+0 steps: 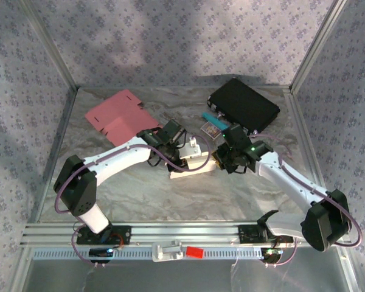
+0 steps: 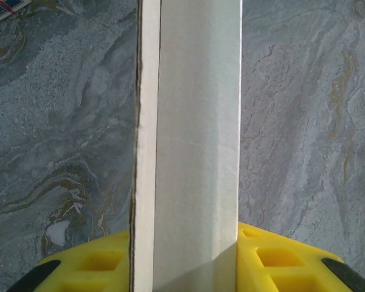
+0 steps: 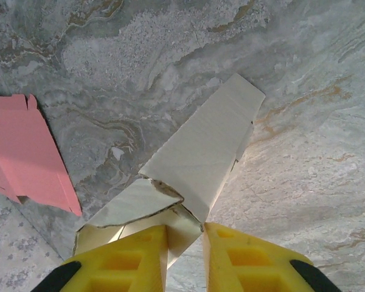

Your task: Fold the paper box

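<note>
Now | paper box (image 1: 191,172) between tools | left tool (image 2: 185,258) clamped on it | right tool (image 3: 185,246) part open at its end

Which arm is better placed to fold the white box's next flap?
Probably right: the right gripper is part open at a loose flap of the white box, while the left gripper holds a long panel, steadying it.

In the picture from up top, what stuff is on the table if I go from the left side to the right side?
pink cardboard → white paper box → black case
</note>
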